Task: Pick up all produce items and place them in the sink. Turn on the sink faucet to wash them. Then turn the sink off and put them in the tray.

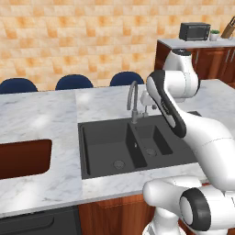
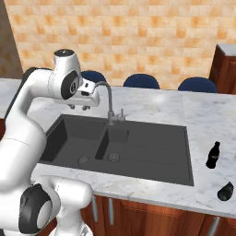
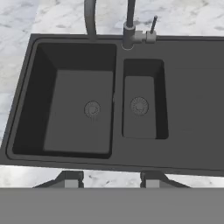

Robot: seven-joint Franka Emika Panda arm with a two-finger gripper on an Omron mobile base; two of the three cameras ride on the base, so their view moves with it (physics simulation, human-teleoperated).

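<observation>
Two dark fingertips (image 3: pixel 72 179) frame the bottom of the hand view, set apart with nothing between them, as the gripper (image 2: pixel 79 107) hangs above the black sink (image 3: pixel 192 100). Both basins lie bare, their round drains showing. The faucet (image 2: pixel 109 103) arches over the divider, its small lever (image 3: pixel 153 25) standing beside the stem. The produce, a small dark green vegetable (image 2: pixel 225 191), sits on the marble counter (image 1: pixel 41 119) well to the right of the sink, just past a dark bottle (image 2: pixel 212 155). The red-brown tray (image 1: pixel 23 158) lies on the counter to the left. Judging from this, the first step, fetching the vegetable, is not yet done; the next move calls for a long swing right and down to grasp it.
</observation>
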